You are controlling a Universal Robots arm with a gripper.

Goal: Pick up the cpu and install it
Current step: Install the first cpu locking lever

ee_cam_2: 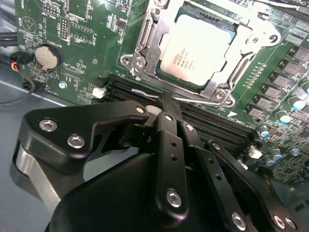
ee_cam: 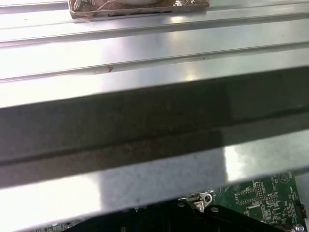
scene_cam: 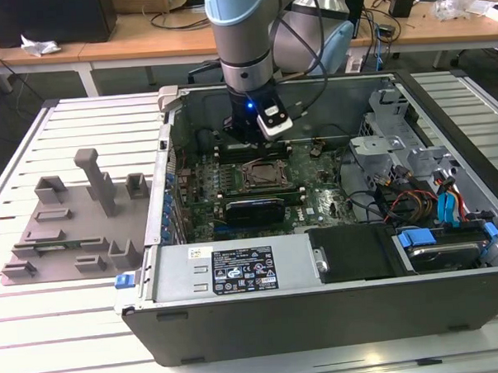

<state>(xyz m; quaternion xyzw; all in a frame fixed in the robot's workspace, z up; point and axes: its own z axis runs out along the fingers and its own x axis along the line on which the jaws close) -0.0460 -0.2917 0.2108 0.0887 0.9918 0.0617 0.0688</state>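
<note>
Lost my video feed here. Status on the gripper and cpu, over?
Gripper shut, empty, hovering over the memory slots. Cpu seated in socket frame. Nothing between them.

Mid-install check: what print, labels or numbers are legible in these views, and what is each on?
cpu lid, in the socket: several lines of dark print, too blurred to read.
Motherboard: white markings, too small to read.
Power supply sticker: print and symbols, too small to read.
Nothing can be quoted with confidence.
</note>
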